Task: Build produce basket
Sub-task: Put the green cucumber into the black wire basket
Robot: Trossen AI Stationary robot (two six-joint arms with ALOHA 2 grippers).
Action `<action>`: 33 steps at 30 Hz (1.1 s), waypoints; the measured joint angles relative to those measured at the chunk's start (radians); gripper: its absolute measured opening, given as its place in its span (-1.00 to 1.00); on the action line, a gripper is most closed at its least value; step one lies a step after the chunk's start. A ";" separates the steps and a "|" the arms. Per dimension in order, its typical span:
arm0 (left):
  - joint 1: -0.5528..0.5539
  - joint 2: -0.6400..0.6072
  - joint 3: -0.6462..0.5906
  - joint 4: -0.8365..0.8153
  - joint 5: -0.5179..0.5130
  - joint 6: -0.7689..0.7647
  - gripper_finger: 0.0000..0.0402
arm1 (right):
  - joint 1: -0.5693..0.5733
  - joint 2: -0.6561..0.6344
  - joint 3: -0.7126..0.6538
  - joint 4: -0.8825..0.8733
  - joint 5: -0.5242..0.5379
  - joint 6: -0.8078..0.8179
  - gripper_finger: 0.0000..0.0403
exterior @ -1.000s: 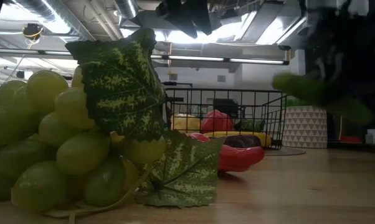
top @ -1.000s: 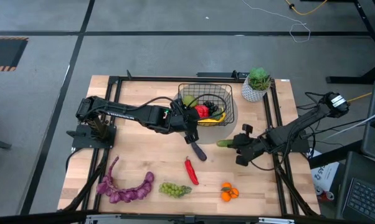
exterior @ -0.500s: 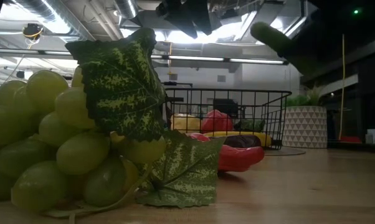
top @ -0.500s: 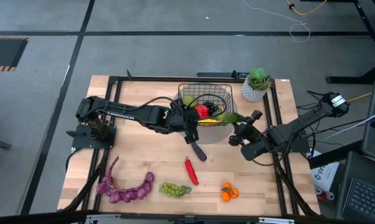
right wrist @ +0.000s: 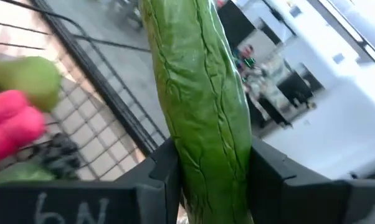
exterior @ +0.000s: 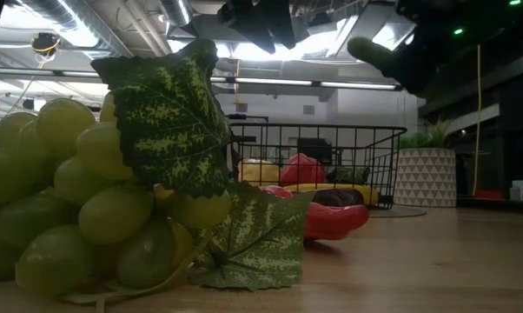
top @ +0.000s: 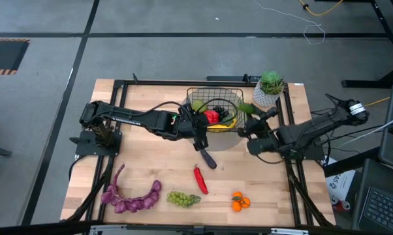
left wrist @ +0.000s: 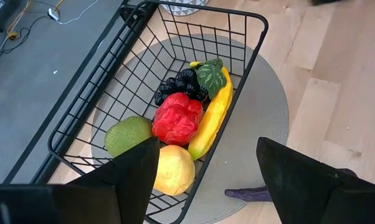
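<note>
String of purple bulbs, green grapes (top: 183, 198), chili (top: 200, 179), oranges (top: 239, 202): on table, unloaded. Eggplant (top: 205, 156): beside basket.
Left gripper (top: 198, 128): fingers spread, empty, at basket's (top: 232, 95) near-left rim.
Right gripper (top: 251, 118): clamped on cucumber (top: 246, 108), raised over basket's right edge.
Step, judged: delivering cucumber. Next: carry inward, lower, release.
Obscured: basket contents partly hidden; low view's near grapes block much of the table.
</note>
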 joint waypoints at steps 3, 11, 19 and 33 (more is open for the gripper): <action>0.000 0.000 0.000 0.000 0.000 0.000 0.32 | -0.088 0.000 0.000 0.096 -0.065 -0.093 -0.38; 0.000 0.000 0.000 0.000 0.000 0.000 0.32 | -0.323 0.000 0.000 0.470 -0.586 -0.452 -0.37; 0.000 0.000 0.000 0.000 0.000 0.000 0.32 | -0.494 0.000 0.000 0.566 -1.056 -0.393 -0.37; 0.000 0.000 0.000 0.000 0.000 0.000 0.32 | -0.539 0.000 0.000 0.565 -1.236 -0.355 -0.37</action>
